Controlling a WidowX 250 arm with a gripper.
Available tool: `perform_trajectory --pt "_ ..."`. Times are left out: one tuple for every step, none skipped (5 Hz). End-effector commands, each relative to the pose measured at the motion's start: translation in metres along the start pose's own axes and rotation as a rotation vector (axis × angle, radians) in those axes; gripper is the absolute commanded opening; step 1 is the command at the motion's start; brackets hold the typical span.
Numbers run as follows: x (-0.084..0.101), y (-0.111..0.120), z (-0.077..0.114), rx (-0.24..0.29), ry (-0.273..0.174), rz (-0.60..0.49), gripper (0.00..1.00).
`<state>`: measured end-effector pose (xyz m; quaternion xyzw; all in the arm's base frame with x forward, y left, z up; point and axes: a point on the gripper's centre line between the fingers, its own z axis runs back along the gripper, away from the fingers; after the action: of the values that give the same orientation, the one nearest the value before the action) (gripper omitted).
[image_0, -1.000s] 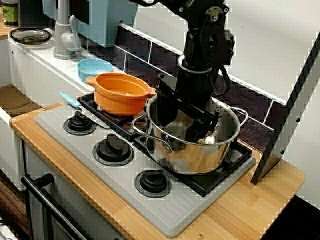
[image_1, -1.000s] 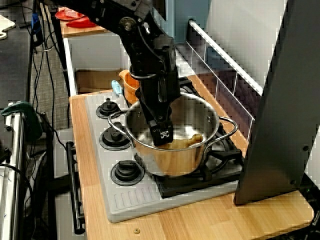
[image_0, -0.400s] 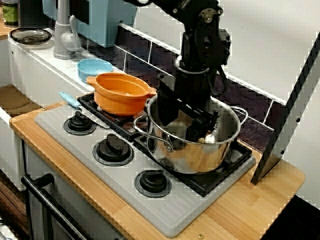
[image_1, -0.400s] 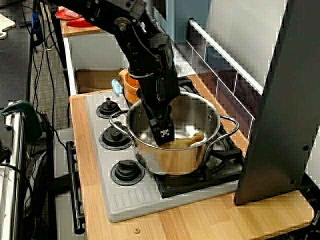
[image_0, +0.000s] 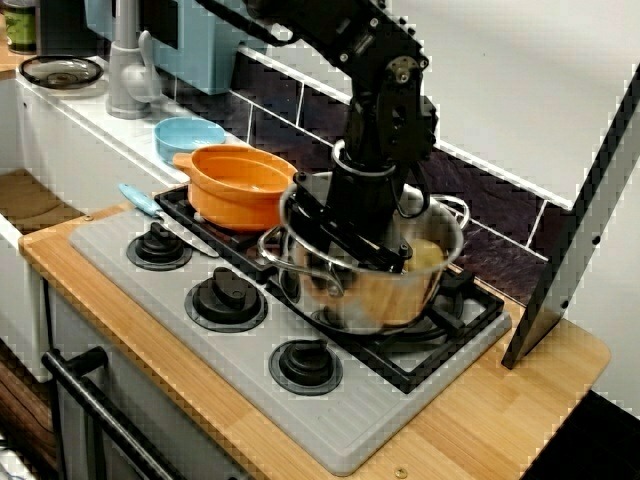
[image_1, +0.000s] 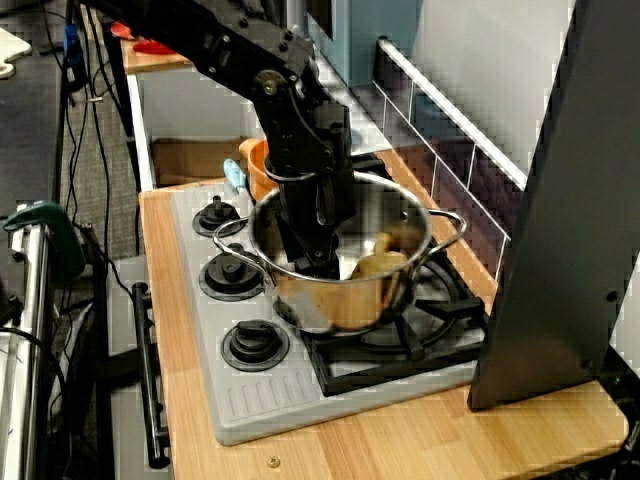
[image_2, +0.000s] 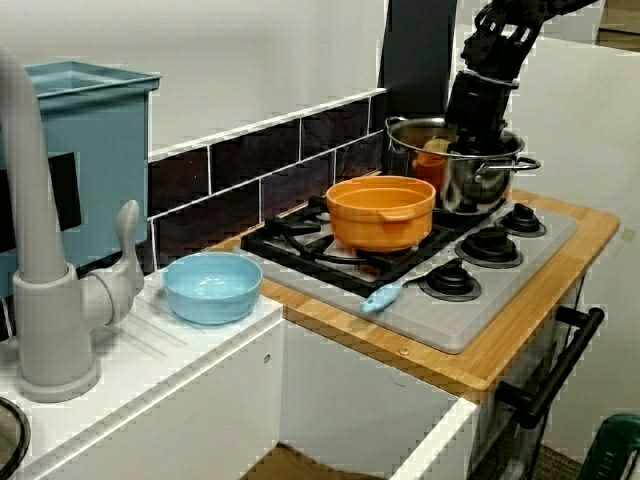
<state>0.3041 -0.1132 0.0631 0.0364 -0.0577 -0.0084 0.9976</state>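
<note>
My gripper (image_0: 345, 248) is open, down inside a steel pot (image_0: 405, 290). The pot stands on the black grate (image_0: 455, 315), blurred by motion, close to the orange pot (image_0: 240, 188). A yellowish lump (image_0: 427, 254) lies inside it. From the stove's right end, the gripper (image_1: 318, 262) reaches down into the steel pot (image_1: 350, 300) beside the lump (image_1: 375, 265). From the sink side, the steel pot (image_2: 482, 180) sits behind the orange pot (image_2: 380, 212), under the gripper (image_2: 470, 135).
A blue bowl (image_0: 188, 135) stands on the white counter by the grey tap (image_0: 125, 60). A blue-handled utensil (image_0: 140, 200) lies near the stove knobs (image_0: 228, 295). A dark slanted panel (image_0: 580, 230) rises at the right end of the wooden counter (image_0: 480, 430).
The steel pot has moved left toward the orange pot, with the gripper still open inside it. The grate where it stood now shows.
</note>
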Motion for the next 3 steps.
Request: perform_trajectory --pt "0.003 0.007 0.007 -0.028 -0.036 -0.009 0.0" --pt "0.005 0.009 0.01 -0.025 -0.04 -0.003 0.0" --pt "0.007 0.011 0.018 -0.038 -0.046 0.005 0.0"
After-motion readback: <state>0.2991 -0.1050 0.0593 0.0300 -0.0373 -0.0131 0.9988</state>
